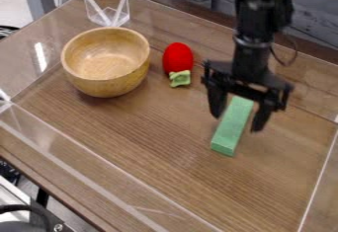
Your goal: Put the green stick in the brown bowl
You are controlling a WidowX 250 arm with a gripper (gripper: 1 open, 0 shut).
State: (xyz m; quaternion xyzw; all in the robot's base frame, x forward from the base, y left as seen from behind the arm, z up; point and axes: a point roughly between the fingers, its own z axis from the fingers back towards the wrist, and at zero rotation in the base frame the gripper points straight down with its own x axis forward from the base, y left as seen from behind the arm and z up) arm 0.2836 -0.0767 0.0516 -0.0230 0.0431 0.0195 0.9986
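You have the bowl (107, 62) at the table's (119, 147) left, the strawberry toy (179, 61) just right of it, the stick (232, 127) farther right and nearer you.

Non-task items: wooden table (119, 147), one toy, clear walls.
Red strawberry toy (177, 57) with green leaf lies on its side near the table's far-middle; clear acrylic walls (79, 182) run along the table's edges.
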